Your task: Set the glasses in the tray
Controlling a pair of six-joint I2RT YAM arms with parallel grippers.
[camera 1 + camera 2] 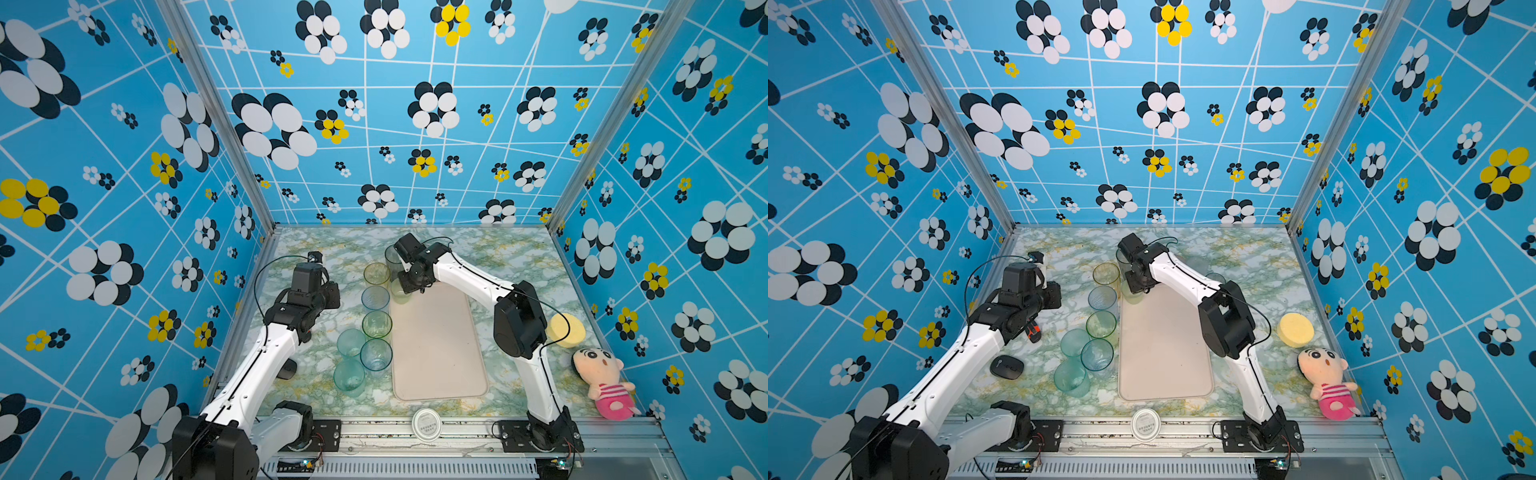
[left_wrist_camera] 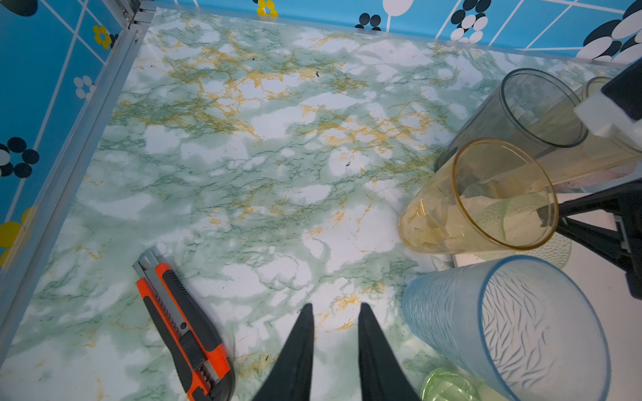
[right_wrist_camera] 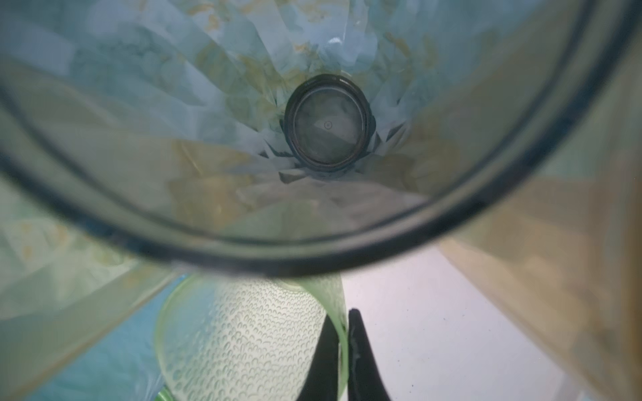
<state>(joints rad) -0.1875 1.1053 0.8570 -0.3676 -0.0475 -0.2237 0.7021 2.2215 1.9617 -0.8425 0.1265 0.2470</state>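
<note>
My right gripper (image 3: 343, 316) is shut on the rim of a pale green dimpled glass (image 3: 243, 340), one finger inside and one outside. That glass (image 1: 400, 292) is at the far-left corner of the cream tray (image 1: 440, 357); I cannot tell whether it touches the tray. A tall smoky grey glass (image 1: 391, 254) stands just behind it. Left of the tray are several more glasses, among them amber (image 1: 376, 273), pale blue (image 1: 375, 297) and green (image 1: 376, 324). My left gripper (image 2: 335, 307) is mostly shut over bare table beside the pale blue glass (image 2: 514, 330).
An orange box cutter (image 2: 184, 330) lies close to my left gripper. A black mouse (image 1: 1007, 367) sits under the left arm. A round white lid (image 1: 427, 424) rests on the front rail. A yellow disc (image 1: 566, 330) and plush doll (image 1: 602, 382) are at the right.
</note>
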